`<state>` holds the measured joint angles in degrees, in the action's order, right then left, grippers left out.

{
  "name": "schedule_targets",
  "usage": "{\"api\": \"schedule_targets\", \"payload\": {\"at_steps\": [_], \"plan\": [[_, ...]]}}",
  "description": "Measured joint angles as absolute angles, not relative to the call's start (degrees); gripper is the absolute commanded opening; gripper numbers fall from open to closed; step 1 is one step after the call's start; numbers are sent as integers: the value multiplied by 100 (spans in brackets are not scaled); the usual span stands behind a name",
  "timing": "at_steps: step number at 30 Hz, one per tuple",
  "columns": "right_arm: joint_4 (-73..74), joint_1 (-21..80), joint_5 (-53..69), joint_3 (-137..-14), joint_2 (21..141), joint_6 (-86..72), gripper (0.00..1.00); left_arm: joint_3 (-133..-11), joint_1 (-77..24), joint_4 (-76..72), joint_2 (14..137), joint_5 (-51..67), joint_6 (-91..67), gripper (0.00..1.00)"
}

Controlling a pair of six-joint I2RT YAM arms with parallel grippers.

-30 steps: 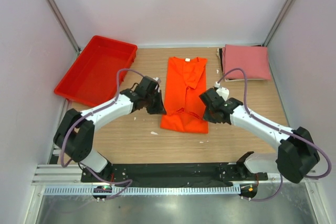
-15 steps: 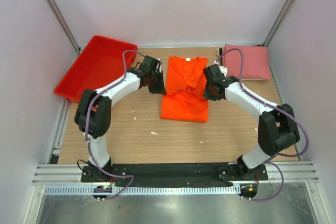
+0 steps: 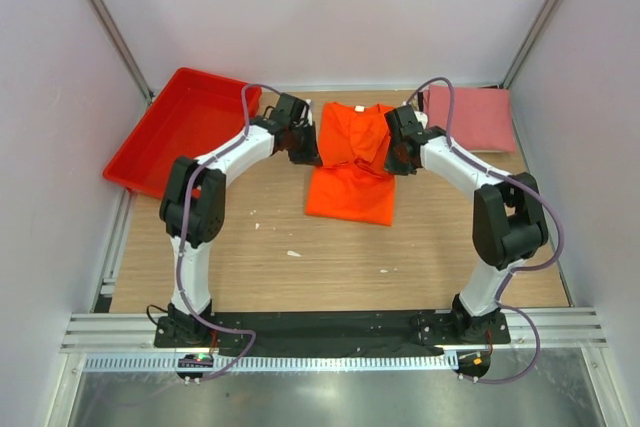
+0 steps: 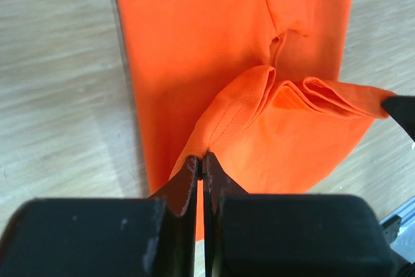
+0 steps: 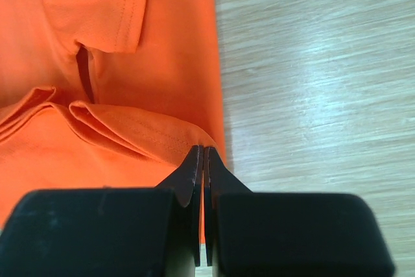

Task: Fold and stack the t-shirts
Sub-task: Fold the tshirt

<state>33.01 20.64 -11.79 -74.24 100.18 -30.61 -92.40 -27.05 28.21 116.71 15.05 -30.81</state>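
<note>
Light wood-grain table (image 3: 250, 257), smooth laminate look, with a few small white scraps (image 3: 293, 253) lower left of centre. Plain pale walls (image 3: 330, 17) close three sides, and grey metal posts run up the back corners. Across the bottom of the overhead view sits a black base plate (image 3: 330, 327), with a ribbed metal rail (image 3: 300, 362) below it.

Rigid red rectangular plastic tray (image 3: 180, 137), shallow with a raised rim, sits angled at the upper left of the table.

Dusty pink cloth t-shirt (image 3: 475, 117) is folded into a flat rectangle at the upper right, close to the back wall and well apart from the tray.

Bright orange cloth t-shirt (image 3: 350, 192) lies at the centre of the table toward the back. It is matte knit, folded lengthwise into a narrow strip, with one short sleeve lying flat on top. A stitched hem edge is raised off the strip and hangs in soft pleats between the two arms.

Left gripper (image 3: 305, 152) is at the shirt's left edge. Its black fingers (image 4: 185, 183) are pressed tight together, with a corner of that orange hem pinched between the tips.

Right gripper (image 3: 398, 162) is at the right edge. Its fingers (image 5: 189, 173) are likewise closed hard on the other hem corner, bare wood just beside them.
</note>
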Motion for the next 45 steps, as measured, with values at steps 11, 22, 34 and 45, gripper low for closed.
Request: {"api": "schedule_targets", "payload": {"at_steps": [11,22,34,45], "plan": [[3350,1890,-1118,-7970,10685,-2915,19,-10071,-2495,3275,12584,1426,-2834,32],[3575,1625,-814,-8060,10296,-2703,40,-9955,-2292,3262,11786,1452,-2473,36],[3356,1649,685,-6005,9321,-2576,40,-7109,-2571,2788,10746,1796,-2539,37],[2781,1649,1074,-5304,9325,-2386,40,-6919,-2635,2316,10860,1935,-2606,33]]}}
